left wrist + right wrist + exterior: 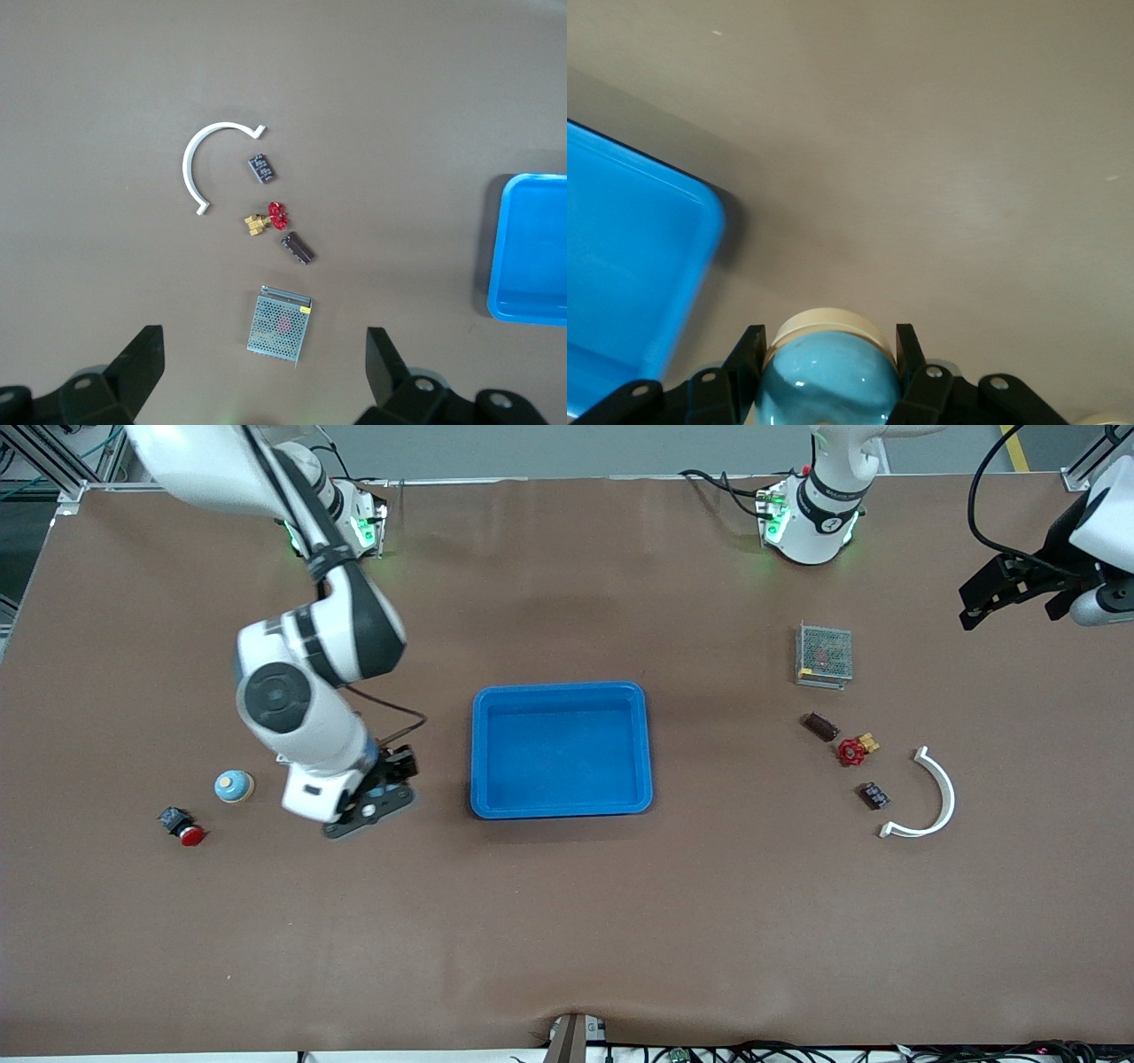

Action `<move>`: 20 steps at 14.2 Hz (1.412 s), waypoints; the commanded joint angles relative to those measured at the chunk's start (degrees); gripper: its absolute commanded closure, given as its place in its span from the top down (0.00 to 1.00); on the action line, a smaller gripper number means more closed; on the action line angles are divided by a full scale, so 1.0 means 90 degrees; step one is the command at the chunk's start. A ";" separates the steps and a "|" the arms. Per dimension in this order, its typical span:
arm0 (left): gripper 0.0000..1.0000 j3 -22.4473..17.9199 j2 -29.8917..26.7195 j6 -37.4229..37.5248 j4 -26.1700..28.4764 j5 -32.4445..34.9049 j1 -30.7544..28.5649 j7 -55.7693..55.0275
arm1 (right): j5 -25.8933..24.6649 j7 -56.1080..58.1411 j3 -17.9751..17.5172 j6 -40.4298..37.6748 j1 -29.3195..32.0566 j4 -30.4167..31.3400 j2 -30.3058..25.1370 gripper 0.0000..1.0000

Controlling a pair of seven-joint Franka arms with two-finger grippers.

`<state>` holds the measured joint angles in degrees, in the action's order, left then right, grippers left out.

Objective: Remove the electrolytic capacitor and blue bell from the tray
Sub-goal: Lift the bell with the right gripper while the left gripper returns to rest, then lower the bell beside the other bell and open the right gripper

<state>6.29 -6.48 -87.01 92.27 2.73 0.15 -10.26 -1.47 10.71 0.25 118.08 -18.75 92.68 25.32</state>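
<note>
Front view puts your right claw well above the desk, between the tray and the desk's edge at the right arm's end. It is clamped on the blue bell, already outside the tray's rim. The dome looks glossy, hard and light, so expect it to slip. Hold it by the flanks, low near the cream base, as the fingers sit now. A second blue-domed piece stands beside the claw. Your left claw waits, jaws wide, near the desk's corner at the left arm's end.
</note>
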 commanded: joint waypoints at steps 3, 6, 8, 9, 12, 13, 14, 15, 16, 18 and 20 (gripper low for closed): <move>1.00 -0.0103 -0.0149 0.0019 0.0148 -0.0138 0.0052 0.0759 | -0.0394 0.1502 -0.0077 -0.0093 0.0783 0.0073 -0.0099 0.46; 1.00 -0.0103 -0.0129 0.0019 0.0129 -0.0167 0.0042 0.0604 | -0.0404 0.2079 -0.0077 -0.0044 0.1262 0.0132 -0.0040 0.46; 1.00 -0.0103 -0.0071 0.0009 0.0129 -0.0381 -0.0017 0.0535 | -0.0394 0.2422 -0.0086 -0.0024 0.1516 0.0190 -0.0020 0.47; 1.00 -0.0103 -0.0061 0.0000 0.0119 -0.0392 -0.0026 0.0535 | -0.0394 0.2471 -0.0077 0.0005 0.1595 0.0278 -0.0001 0.47; 1.00 -0.0103 -0.0012 -0.0049 0.0100 -0.0401 -0.0085 0.0535 | -0.0384 0.2472 -0.0086 0.0433 0.1703 0.0678 0.0048 0.47; 1.00 -0.0103 -0.0002 -0.0088 0.0061 -0.0401 -0.0085 0.0535 | -0.0374 0.2452 -0.0086 0.0647 0.1703 0.0814 0.0087 0.47; 1.00 -0.0103 -0.0012 -0.0088 0.0060 -0.0401 -0.0085 0.0535 | -0.0355 0.2452 -0.0086 0.0901 0.1712 0.0990 0.0106 0.47; 1.00 -0.0103 -0.0012 -0.0088 0.0060 -0.0401 -0.0095 0.0545 | -0.0326 0.2433 -0.0086 0.1164 0.1703 0.1165 0.0136 0.47; 1.00 -0.0103 -0.0012 -0.0088 0.0060 -0.0392 -0.0085 0.0535 | -0.0316 0.2384 -0.0086 0.1360 0.1703 0.1312 0.0155 0.47; 1.00 -0.0103 0.0036 -0.0098 0.0070 -0.0392 -0.0085 0.0535 | -0.0248 0.2374 -0.0096 0.1664 0.1703 0.1508 0.0272 0.47; 1.00 -0.0103 0.0056 -0.0108 0.0060 -0.0392 -0.0114 0.0535 | -0.0111 0.2374 -0.0096 0.2102 0.1683 0.1781 0.0341 0.47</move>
<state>5.55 -6.23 -87.58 93.11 0.37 -0.38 -5.59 -3.40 32.66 0.19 133.96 -4.23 106.14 28.58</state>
